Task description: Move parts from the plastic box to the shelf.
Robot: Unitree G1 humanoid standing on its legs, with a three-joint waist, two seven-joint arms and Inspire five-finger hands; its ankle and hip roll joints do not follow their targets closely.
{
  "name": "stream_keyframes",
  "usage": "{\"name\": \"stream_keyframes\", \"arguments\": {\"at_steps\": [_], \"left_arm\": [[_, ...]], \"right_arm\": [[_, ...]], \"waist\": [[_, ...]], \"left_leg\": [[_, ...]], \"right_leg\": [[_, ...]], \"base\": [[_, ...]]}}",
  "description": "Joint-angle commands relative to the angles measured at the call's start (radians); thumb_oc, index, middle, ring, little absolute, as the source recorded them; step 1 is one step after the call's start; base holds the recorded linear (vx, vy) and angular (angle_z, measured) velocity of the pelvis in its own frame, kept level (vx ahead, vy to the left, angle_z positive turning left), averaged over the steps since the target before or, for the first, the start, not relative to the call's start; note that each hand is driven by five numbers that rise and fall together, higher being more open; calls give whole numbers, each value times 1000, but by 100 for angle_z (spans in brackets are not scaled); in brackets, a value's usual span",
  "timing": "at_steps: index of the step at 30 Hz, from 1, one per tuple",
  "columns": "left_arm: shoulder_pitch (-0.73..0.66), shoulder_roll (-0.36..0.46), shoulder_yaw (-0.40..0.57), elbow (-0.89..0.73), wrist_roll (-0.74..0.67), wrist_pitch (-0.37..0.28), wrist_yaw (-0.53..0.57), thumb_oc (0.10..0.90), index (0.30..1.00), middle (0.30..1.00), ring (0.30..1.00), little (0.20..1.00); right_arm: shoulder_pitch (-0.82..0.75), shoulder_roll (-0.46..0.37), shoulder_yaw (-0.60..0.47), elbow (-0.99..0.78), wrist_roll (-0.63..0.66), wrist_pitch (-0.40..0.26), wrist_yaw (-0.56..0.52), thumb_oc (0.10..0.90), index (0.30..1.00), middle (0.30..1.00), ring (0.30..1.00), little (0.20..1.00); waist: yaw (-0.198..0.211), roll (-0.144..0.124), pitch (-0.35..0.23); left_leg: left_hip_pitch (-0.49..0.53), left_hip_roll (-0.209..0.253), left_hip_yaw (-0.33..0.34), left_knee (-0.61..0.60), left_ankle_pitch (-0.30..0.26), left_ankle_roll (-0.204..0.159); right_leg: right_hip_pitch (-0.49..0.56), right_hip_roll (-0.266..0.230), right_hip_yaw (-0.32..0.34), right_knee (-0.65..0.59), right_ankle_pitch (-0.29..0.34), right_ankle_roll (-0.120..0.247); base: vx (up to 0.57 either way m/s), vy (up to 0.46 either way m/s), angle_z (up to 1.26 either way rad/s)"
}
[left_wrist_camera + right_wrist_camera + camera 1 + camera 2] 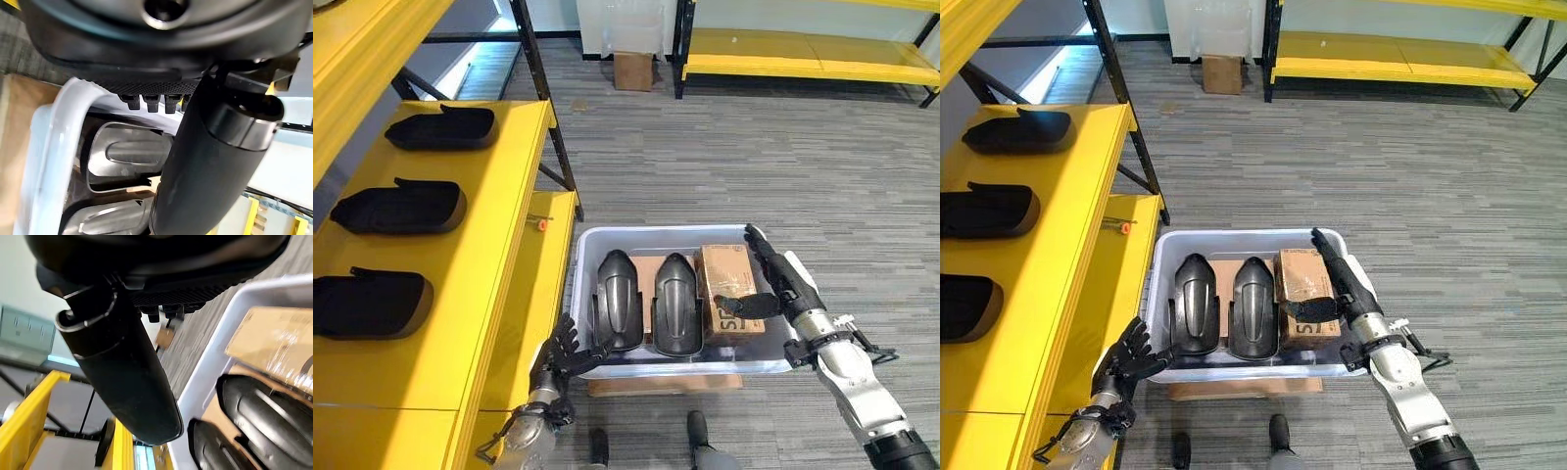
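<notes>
- Low in the frame, the left hand sits at the near left corner of the plastic box, fingers spread apart and holding nothing.
- At lower right, the right hand lies along the box's right rim with straight fingers and its thumb stretched over the cardboard box; it grips nothing.
- In the box at centre, 2 black parts stand side by side: the left part and the right part, the cardboard box just right of them.
- On the yellow shelf at left lie 3 more black parts: near, middle, far.
- At upper centre a small carton stands on the carpet.
</notes>
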Motion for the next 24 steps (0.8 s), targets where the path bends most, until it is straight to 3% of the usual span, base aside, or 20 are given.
{"name": "stream_keyframes", "arguments": {"at_steps": [1,10,15,19,24], "left_arm": [[-76,82,4,-78,13,-59,-20,900,1000,1000,1000,1000],[-90,92,-11,-99,3,-57,-4,900,1000,1000,1000,1000],[-111,98,-21,-101,1,-63,11,900,1000,1000,1000,1000],[-139,103,-30,-104,-1,-67,27,900,1000,1000,1000,1000],[-179,104,-44,-107,-15,-80,58,900,1000,1000,1000,1000]], "right_arm": [[-114,-37,-27,-59,-34,-70,-7,900,1000,1000,1000,1000],[-211,-30,60,9,-65,-22,-11,900,1000,1000,1000,1000],[-275,-30,97,58,-92,-8,-27,900,1000,1000,1000,1000],[-343,-38,119,98,-111,3,-50,900,1000,1000,1000,1000],[-512,-91,180,185,-159,22,-87,900,1000,1000,1000,1000]], "waist": [[9,-28,-10],[35,-31,61],[41,-30,119],[47,-25,179],[51,-1,267]], "left_leg": [[-27,61,32,-5,24,-29],[-92,61,22,13,36,-31],[-151,62,16,83,20,-31],[-225,62,2,171,-3,-25],[-319,63,-14,254,-23,-23]], "right_leg": [[119,-79,-11,4,-99,77],[66,-78,-17,0,-83,74],[39,-85,-24,10,-79,68],[-15,-85,-24,71,-94,55],[-136,-67,-8,190,-121,39]], "base": [[-42,0,7],[-56,5,1],[-76,-11,2],[-138,-25,6],[-128,10,5]]}}
